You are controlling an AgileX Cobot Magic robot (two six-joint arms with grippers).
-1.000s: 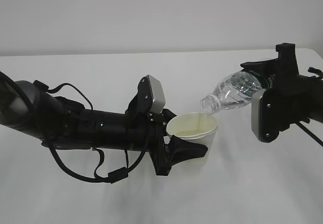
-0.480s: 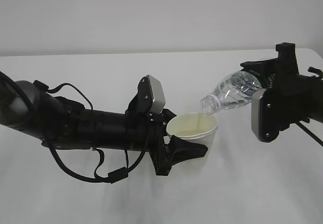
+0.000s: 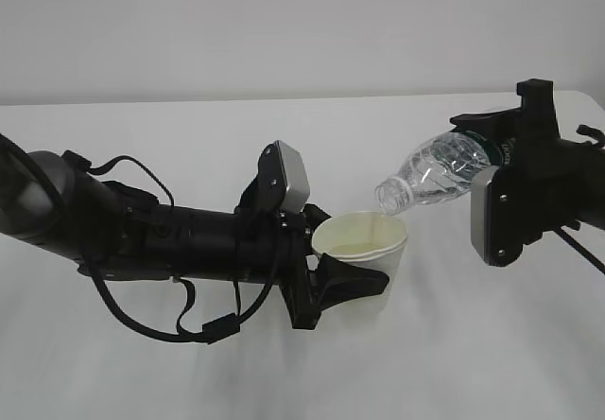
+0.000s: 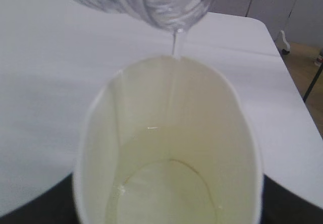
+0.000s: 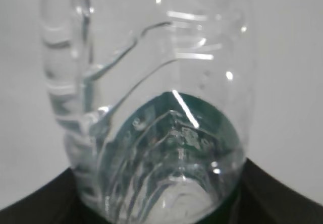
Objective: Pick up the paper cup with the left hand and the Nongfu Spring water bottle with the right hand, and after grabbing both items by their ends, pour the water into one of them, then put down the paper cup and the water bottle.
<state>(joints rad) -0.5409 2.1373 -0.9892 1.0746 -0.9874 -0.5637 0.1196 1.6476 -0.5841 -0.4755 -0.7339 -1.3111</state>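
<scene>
Right arm (image 3: pixel 539 193) tilting bottle (image 3: pixel 437 174) (mouth-down) over cup (image 3: pixel 364 250).

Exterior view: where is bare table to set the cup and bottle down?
Bare table lies in front of the paper cup and below the bottle; more behind them, toward the wall. Crowded at left, where the left arm sprawls.

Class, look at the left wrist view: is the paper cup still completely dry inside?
No: water pools in the paper cup.
</scene>
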